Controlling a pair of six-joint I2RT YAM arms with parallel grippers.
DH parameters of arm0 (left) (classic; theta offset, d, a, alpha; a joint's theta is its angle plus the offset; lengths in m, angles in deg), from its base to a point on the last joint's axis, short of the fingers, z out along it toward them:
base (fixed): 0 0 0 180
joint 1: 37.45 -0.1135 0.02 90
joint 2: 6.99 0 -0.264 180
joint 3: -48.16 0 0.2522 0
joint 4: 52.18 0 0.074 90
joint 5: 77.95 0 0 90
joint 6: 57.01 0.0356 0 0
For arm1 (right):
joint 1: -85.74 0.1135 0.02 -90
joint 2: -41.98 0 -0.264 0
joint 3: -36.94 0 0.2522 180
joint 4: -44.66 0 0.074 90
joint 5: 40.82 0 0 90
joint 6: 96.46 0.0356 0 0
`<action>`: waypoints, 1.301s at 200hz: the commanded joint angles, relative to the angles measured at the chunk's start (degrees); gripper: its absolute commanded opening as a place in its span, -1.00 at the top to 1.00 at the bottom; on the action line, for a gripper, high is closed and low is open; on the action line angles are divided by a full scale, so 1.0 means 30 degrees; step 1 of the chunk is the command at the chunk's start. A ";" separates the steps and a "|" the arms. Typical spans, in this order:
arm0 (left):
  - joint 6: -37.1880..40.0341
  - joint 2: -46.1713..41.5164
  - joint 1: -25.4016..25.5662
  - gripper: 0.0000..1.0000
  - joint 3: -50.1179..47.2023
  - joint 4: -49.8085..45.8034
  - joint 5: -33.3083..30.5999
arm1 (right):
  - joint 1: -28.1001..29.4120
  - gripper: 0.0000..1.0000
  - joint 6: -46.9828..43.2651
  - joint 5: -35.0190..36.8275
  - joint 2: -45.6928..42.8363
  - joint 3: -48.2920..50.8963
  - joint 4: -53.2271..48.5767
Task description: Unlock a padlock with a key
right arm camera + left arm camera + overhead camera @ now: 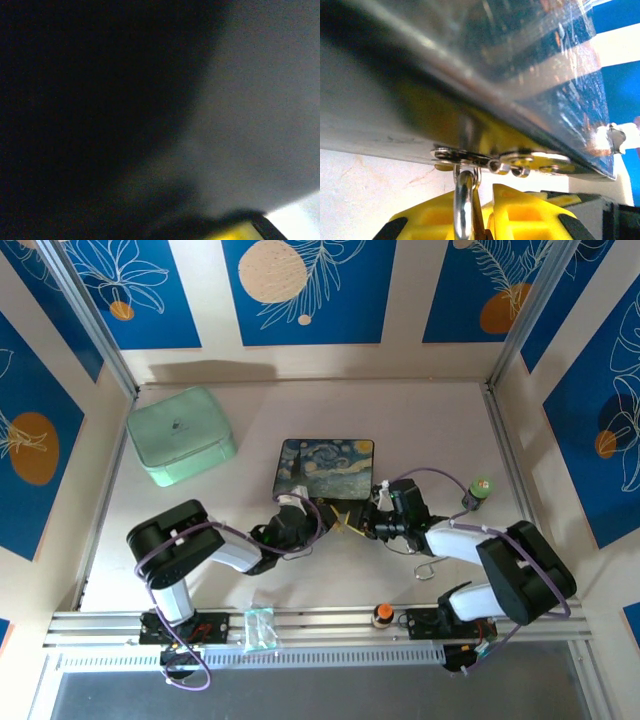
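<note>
I see the left gripper [472, 225] from its wrist camera as two blocky yellow plastic fingers [427, 220] with black tips, drawn narrow on the padlock [464, 200]; all I get of the lock is its thin, rounded, polished silver shackle rising between them; the shackle goes up into a flat, riveted metal hasp [530, 162] on the near edge of the tin [520, 60], whose side is smooth, shiny sheet metal with blurred blue reflections; beneath it lies the pale, matt table [370, 190]; from above, the tin [325, 468] is a flat rounded rectangle printed with a swirling night sky, and both arms meet at its near edge, the left gripper [318, 512] facing the right gripper [365, 523]; the right wrist view is dark and blurred, with a sliver of yellow finger [240, 232] at the bottom, so I cannot tell how its jaws stand; a soft mint-green case [180, 435] with rounded corners sits well apart at far left; a bent silver wire loop [425, 570] lies near the right arm
</note>
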State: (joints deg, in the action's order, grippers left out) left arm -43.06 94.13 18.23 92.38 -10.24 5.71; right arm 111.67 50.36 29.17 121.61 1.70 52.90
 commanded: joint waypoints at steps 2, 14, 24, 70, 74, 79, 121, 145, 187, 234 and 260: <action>-0.0866 0.0277 0.0483 1.00 0.0012 0.2892 0.1949 | -0.0860 0.56 0.1986 -0.3277 0.1434 0.1166 0.2915; -0.0848 0.0277 0.0483 1.00 -0.0016 0.2960 0.1855 | -0.1232 0.53 0.2406 -0.3852 0.2142 0.1386 0.3425; -0.0868 0.0307 0.0477 1.00 -0.0016 0.3027 0.1853 | -0.1404 0.54 0.2541 -0.4043 0.2678 0.1330 0.3312; -0.0690 0.0274 0.0483 1.00 0.0037 0.2619 0.1561 | -0.1711 0.57 0.2939 -0.4287 0.3952 0.1666 0.4516; -0.0638 0.0202 0.0483 1.00 0.0015 0.2389 0.1461 | -0.1757 0.57 0.2971 -0.4117 0.3916 0.1746 0.4399; -0.0593 0.0139 0.0484 1.00 -0.0017 0.2129 0.1293 | -0.1809 0.57 0.2975 -0.3926 0.3798 0.1843 0.4194; 0.0166 -0.0513 0.0426 1.00 0.0307 -0.0374 -0.0292 | -0.1686 0.46 0.1813 -0.1253 0.0688 0.2251 0.0233; 0.0953 -0.1083 0.0336 1.00 0.0848 -0.2347 -0.1272 | -0.2004 0.35 0.1607 -0.1244 -0.0411 0.2371 -0.0626; 0.1339 -0.1327 0.0190 1.00 0.1679 -0.3614 -0.1473 | -0.2121 0.27 0.1525 -0.1126 -0.1252 0.2881 -0.0280; 0.1181 -0.1450 -0.0015 1.00 0.2388 -0.4397 -0.0079 | 0.4970 0.40 -0.4193 1.1472 -0.6441 0.0487 -0.8896; 0.1140 -0.1869 -0.0045 1.00 0.2535 -0.5206 0.0350 | 0.6214 0.41 -0.5233 1.3562 -0.6811 0.0555 -0.9109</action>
State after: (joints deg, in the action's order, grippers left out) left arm -40.00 91.77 18.49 97.67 -25.45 4.09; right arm 127.96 41.75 53.94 101.57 3.71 33.64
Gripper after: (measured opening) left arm 0.148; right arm 0.298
